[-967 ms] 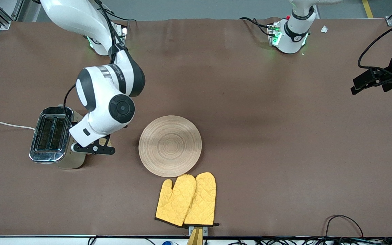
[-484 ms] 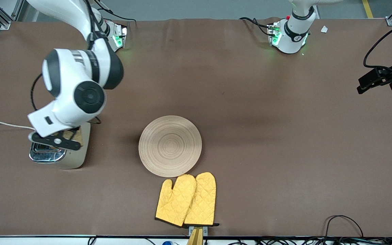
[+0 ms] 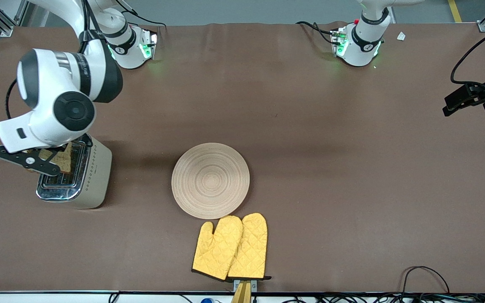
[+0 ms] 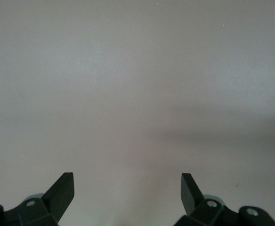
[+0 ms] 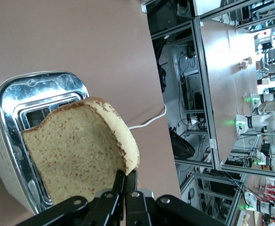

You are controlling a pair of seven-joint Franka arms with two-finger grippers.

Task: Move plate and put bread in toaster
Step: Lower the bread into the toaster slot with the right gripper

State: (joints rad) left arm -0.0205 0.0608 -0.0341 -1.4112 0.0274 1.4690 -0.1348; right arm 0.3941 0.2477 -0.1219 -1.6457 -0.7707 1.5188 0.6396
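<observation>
The right gripper [image 5: 124, 181] pinches the bread [image 5: 76, 150] by its crust edge, holding it over the toaster [image 3: 74, 174], which stands by the bench edge at the right arm's end. The slice looks light, soft and crumbly, so a gentle grip at the firmer crust suits. The plate [image 3: 210, 180] lies mid-bench. The left gripper [image 4: 127, 195] waits, fingers spread, over bare bench.

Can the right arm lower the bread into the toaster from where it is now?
Probably yes. The right gripper holds the bread directly over the toaster, whose slots look open and empty, and nothing lies between them.
</observation>
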